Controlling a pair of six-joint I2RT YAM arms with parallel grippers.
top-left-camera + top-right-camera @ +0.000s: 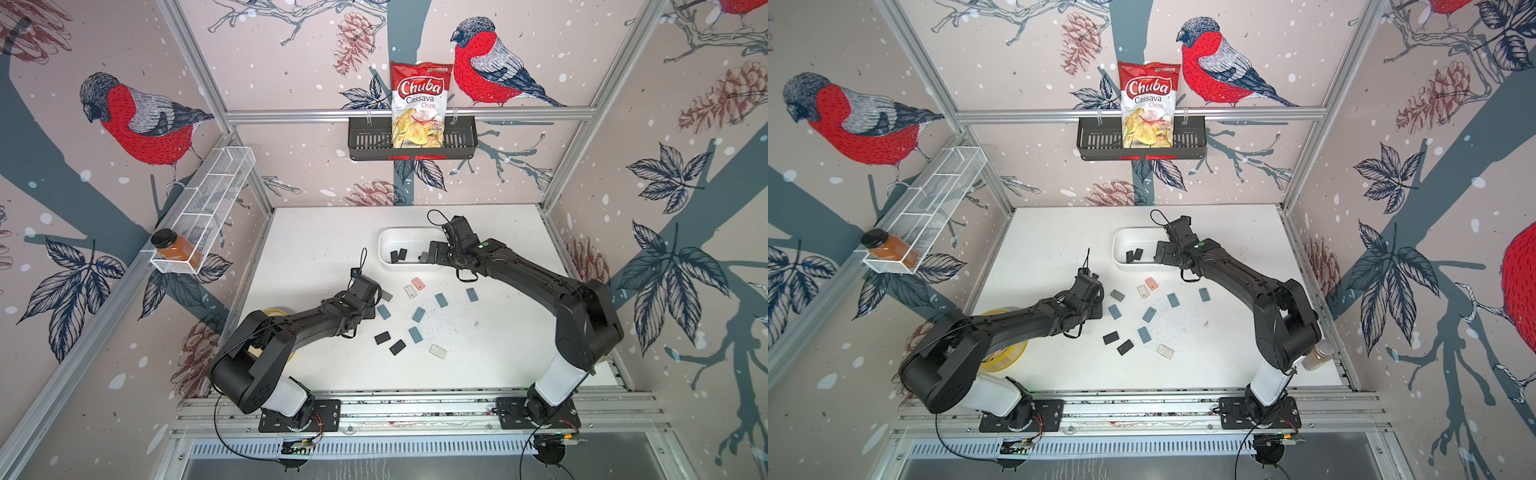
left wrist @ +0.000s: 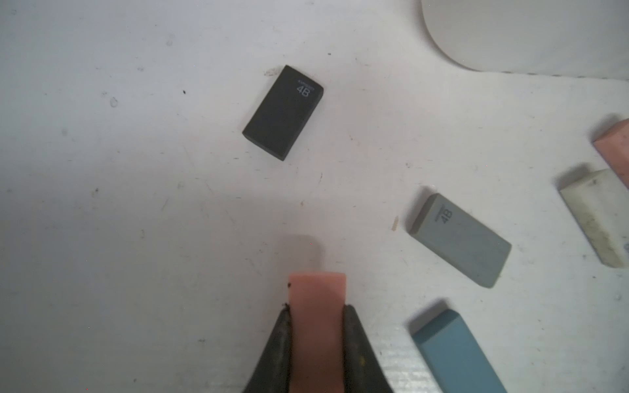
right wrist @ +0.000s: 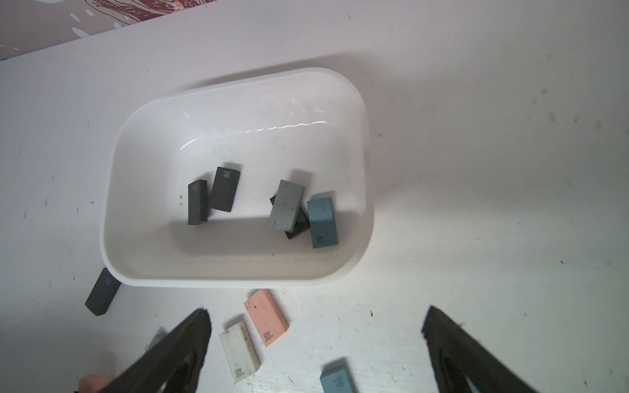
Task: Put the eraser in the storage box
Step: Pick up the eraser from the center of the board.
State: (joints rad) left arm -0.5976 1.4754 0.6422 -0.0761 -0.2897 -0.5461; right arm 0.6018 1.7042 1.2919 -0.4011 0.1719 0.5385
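What I can read
"Chuba Cassava Chips" on the chip bag (image 1: 419, 104), upper middle in both top views; "4B" on the black eraser (image 2: 283, 112), grey eraser (image 2: 459, 240) and white eraser (image 3: 239, 354).

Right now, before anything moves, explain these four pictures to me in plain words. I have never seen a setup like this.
Two black robot arms, the left arm and the right arm, stand at the front edge of a white table. Both top views look down on the whole scene from overhead. The other two pictures come from a camera on each wrist. Loose erasers lie scattered on the table, among them a black eraser and a grey eraser. The left gripper is shut on a pink eraser. The right gripper hangs open and empty by the white storage box, which already holds five erasers.
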